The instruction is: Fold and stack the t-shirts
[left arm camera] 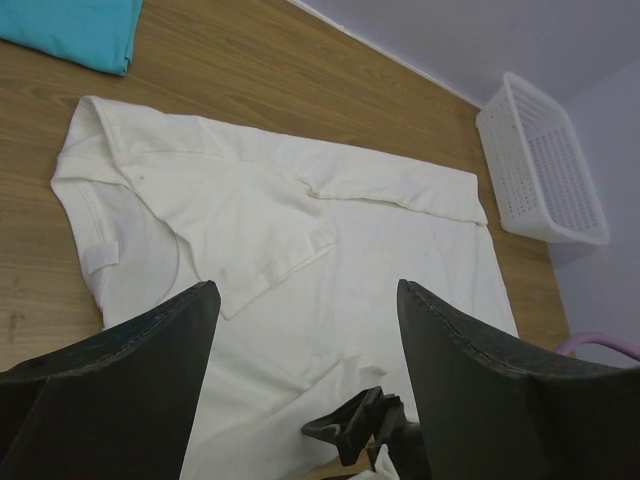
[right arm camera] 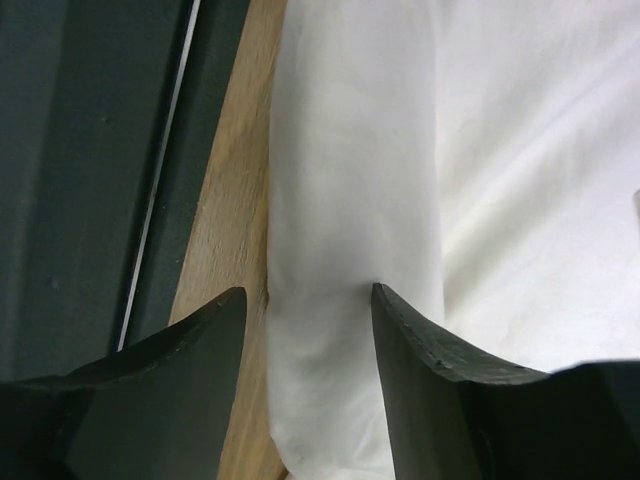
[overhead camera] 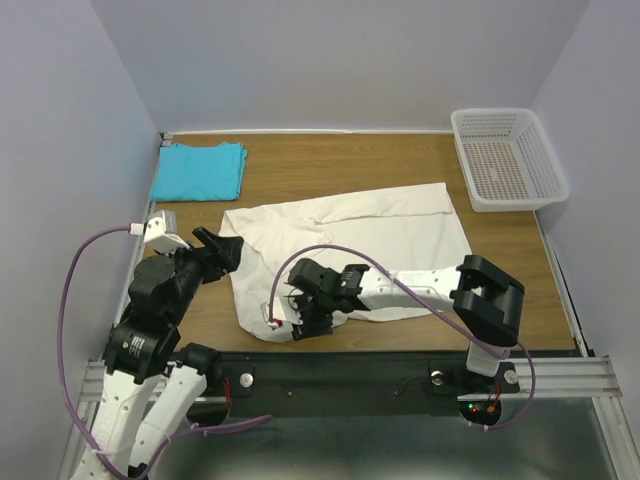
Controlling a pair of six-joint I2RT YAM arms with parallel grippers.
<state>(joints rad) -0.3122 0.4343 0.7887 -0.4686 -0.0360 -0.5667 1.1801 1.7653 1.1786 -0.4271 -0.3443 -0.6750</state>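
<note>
Right gripper (right arm camera: 305, 297) spread astride cream t-shirt (overhead camera: 400, 235) near edge, left gripper (left arm camera: 305, 292) gaping above it, wooden table (overhead camera: 350, 165), pale lilac walls (overhead camera: 350, 60)

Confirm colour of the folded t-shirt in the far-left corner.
The folded t-shirt is plain turquoise; top external shows it best.

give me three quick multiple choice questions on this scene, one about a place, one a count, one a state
1. Where on the table does the turquoise shirt lie?
A far left corner
B near right corner
C centre

2. How many shirts are in the basket?
A two
B none
C one

3. The left tool is:
A shut on a sleeve
B out of view
C open, holding nothing

1 A: it lies folded at the far left corner, apart from the white shirt.
2 B: only bare mesh shows inside.
3 C: its fingers stand wide apart above the white shirt.
</note>
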